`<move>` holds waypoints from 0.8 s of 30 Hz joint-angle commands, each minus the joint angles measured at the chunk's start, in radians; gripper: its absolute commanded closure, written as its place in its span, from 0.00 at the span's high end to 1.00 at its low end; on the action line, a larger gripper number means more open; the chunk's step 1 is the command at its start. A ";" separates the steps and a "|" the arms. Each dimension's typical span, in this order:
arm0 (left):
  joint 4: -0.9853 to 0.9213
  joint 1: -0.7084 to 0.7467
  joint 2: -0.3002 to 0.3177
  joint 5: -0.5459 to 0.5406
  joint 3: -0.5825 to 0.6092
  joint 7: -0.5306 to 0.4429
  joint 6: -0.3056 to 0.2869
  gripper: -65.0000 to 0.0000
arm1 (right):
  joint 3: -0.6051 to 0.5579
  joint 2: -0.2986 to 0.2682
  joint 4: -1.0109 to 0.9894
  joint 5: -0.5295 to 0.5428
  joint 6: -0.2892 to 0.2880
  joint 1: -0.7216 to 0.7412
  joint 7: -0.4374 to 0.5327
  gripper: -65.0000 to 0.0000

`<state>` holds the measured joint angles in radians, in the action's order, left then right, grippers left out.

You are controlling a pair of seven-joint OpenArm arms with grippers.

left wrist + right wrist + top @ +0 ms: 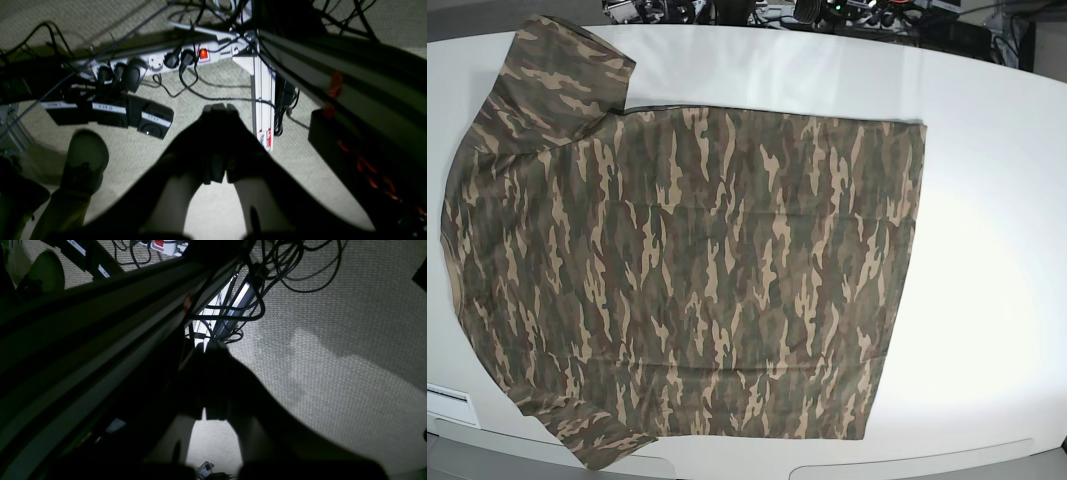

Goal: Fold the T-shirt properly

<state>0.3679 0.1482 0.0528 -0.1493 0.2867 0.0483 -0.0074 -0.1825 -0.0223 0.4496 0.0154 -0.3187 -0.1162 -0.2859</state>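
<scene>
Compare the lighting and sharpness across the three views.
Base view: bright and even, the T-shirt sharp on a slightly glary white table. Left wrist view: dim and soft, the left gripper a shut dark silhouette over carpet. Right wrist view: darker still, the right gripper nearly black, frame rails blurred.

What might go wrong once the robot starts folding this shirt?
1. The camouflage T-shirt lies spread flat on the white table, but its lower sleeve and the collar side reach the table edge; a pull could drag cloth off.
2. Both hands hang low beside the table frame, shut, near loose cables and a power strip; lifting could snag a cable.
3. The cloth lies flat, so a pinch may catch both layers.
</scene>
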 commanded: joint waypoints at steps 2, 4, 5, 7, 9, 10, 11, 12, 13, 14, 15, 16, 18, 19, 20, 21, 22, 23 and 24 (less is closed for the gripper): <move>0.005 0.009 0.000 -0.001 -0.001 0.002 0.000 0.00 | -0.003 -0.003 0.013 0.002 -0.019 0.013 0.000 0.00; 0.005 0.009 0.000 -0.016 -0.001 0.002 0.001 0.00 | -0.003 -0.003 0.013 0.002 -0.018 0.014 -0.005 0.00; 0.005 0.009 0.000 -0.028 -0.001 0.003 0.001 0.00 | -0.003 -0.003 0.013 0.002 -0.017 0.014 -0.006 0.00; 0.005 0.009 0.000 -0.051 -0.001 0.005 0.001 0.00 | -0.003 -0.003 0.013 0.003 -0.003 0.014 -0.007 0.00; 0.005 0.009 0.000 -0.051 -0.001 0.005 0.001 0.00 | -0.003 -0.003 0.014 0.003 0.011 0.014 -0.018 0.00; 0.005 0.009 -0.001 -0.051 -0.001 0.005 0.000 0.00 | -0.003 -0.003 0.018 0.003 0.013 0.014 -0.026 0.00; 0.005 0.009 -0.001 -0.051 -0.001 0.005 0.000 0.00 | -0.003 -0.003 0.023 0.002 0.012 0.014 -0.030 0.00; 0.005 0.009 0.000 -0.050 -0.001 0.005 0.000 0.00 | -0.003 -0.003 0.027 0.002 0.010 0.014 -0.032 0.00; 0.005 0.009 0.000 -0.049 -0.001 0.005 0.000 0.00 | -0.003 -0.003 0.028 0.002 0.003 0.014 -0.034 0.00; 0.005 0.009 -0.001 -0.045 -0.001 0.005 0.000 0.00 | -0.003 -0.003 0.028 0.002 0.000 0.014 -0.034 0.00; 0.005 0.009 -0.001 -0.042 -0.001 0.005 0.000 0.00 | -0.003 -0.003 0.028 0.002 -0.004 0.014 -0.033 0.00; 0.005 0.009 -0.001 -0.042 -0.001 0.005 0.000 0.00 | -0.003 -0.003 0.028 0.002 -0.003 0.014 -0.033 0.00; 0.005 0.009 0.000 -0.042 -0.001 0.005 0.000 0.00 | -0.003 -0.003 0.028 0.002 -0.002 0.014 -0.033 0.00; 0.005 0.009 0.000 -0.042 -0.001 0.005 0.000 0.00 | -0.003 -0.003 0.028 0.002 -0.002 0.014 -0.032 0.00; 0.005 0.009 0.000 -0.042 -0.001 0.005 -0.003 0.00 | -0.003 -0.003 0.028 0.002 -0.003 0.014 -0.032 0.00; 0.005 0.009 0.000 -0.034 -0.001 0.005 -0.016 0.00 | -0.003 -0.003 0.028 0.002 -0.003 0.014 -0.029 0.00; 0.005 0.009 0.000 -0.014 -0.001 0.005 -0.037 0.00 | -0.003 -0.003 0.028 0.002 -0.003 0.014 -0.029 0.00; 0.005 0.009 0.000 0.010 -0.001 0.005 -0.057 0.00 | -0.003 -0.003 0.028 0.002 -0.003 0.014 -0.028 0.00; 0.005 0.009 0.000 0.026 -0.001 0.005 -0.075 0.00 | -0.003 -0.003 0.028 0.002 -0.003 0.014 -0.028 0.00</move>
<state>0.3679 0.1547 0.0528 -0.1219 0.2867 0.0528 -0.0761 -0.1825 -0.0223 0.4629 0.0181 -0.3153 -0.1188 -0.3183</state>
